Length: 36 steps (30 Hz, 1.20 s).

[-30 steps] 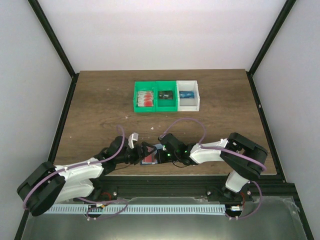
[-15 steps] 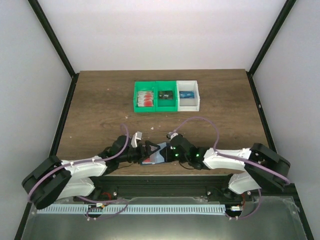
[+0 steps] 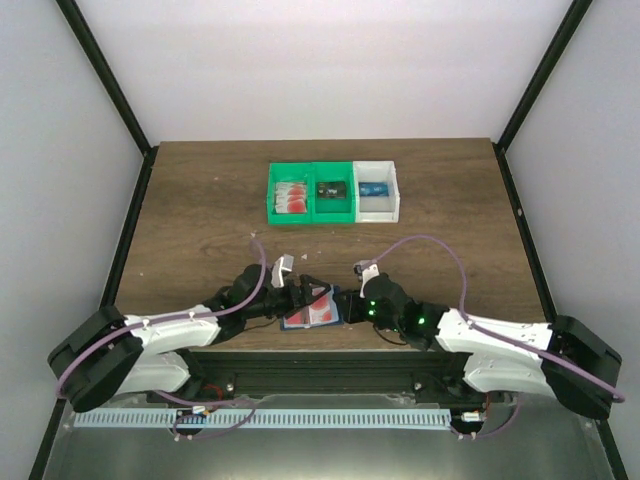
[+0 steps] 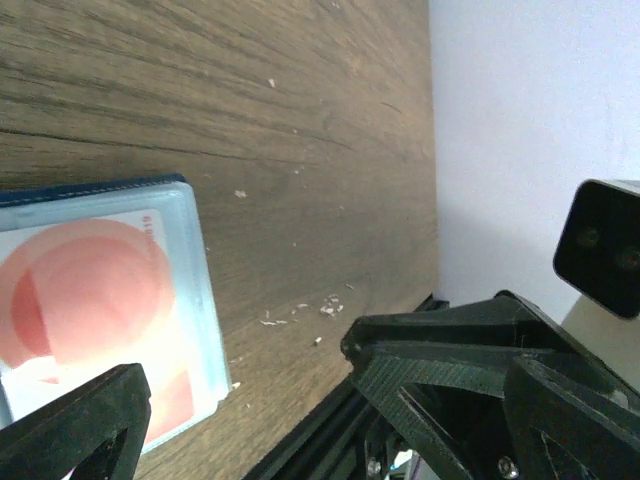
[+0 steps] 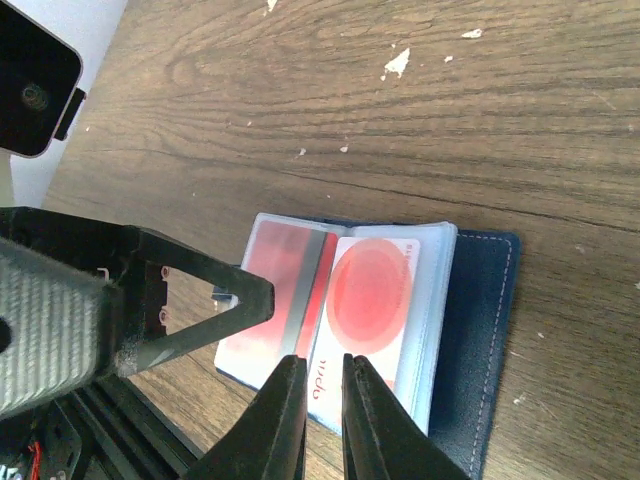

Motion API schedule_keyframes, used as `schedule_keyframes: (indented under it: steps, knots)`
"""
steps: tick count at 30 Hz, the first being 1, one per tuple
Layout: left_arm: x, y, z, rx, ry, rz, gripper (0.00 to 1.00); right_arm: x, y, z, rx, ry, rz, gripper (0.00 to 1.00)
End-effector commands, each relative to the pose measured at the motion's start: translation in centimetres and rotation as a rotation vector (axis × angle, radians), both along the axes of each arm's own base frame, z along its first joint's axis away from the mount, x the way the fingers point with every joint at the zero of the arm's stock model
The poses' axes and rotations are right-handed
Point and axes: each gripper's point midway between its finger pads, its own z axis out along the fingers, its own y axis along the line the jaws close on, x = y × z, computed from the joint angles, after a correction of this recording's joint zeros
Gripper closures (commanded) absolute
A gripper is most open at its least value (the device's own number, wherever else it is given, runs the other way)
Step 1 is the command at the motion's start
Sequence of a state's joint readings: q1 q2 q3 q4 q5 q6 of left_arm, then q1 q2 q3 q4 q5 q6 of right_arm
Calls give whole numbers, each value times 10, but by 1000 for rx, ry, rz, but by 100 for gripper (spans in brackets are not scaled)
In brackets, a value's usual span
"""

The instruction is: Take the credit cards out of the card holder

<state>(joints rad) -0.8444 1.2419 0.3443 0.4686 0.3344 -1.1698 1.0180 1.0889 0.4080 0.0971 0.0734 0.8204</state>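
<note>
The card holder (image 3: 312,312) lies open near the table's front edge, with its navy cover (image 5: 480,330) underneath. A red-and-white credit card (image 5: 375,290) sits in the right clear pocket. A red card with a grey stripe (image 5: 290,280) sits in the left pocket. My right gripper (image 5: 322,362) is shut to a thin slit, its tips over the near end of the red-and-white card; it also shows in the top view (image 3: 347,303). My left gripper (image 4: 240,365) is wide open. One of its fingers (image 5: 200,300) lies over the holder's left page (image 4: 195,300).
A green two-part bin (image 3: 310,213) and a white bin (image 3: 377,212) stand at the back middle. They hold red-and-white cards (image 3: 292,196), a dark card (image 3: 331,189) and a blue card (image 3: 374,188). The black front rail (image 4: 330,440) runs just below the holder. White crumbs dot the wood.
My right arm has stretched out low and its gripper has shifted right. My left gripper has followed to the right. The holder has stayed in about the same place and now lies open.
</note>
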Motion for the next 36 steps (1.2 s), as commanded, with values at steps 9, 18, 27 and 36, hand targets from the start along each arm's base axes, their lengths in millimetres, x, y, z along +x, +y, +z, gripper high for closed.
schedule_keyframes:
  steps: [9,18,27,36]
  knots:
    - [6,34,-31,60,16,89,18,1,29,-2,-25,-1,99,89]
    - [4,32,-48,76,50,72,27,11,27,-34,-107,49,70,91]
    - [4,27,-60,97,69,41,23,5,16,-73,-149,144,69,93]
    - [5,20,-58,49,43,26,44,-2,13,-85,-146,187,64,94]
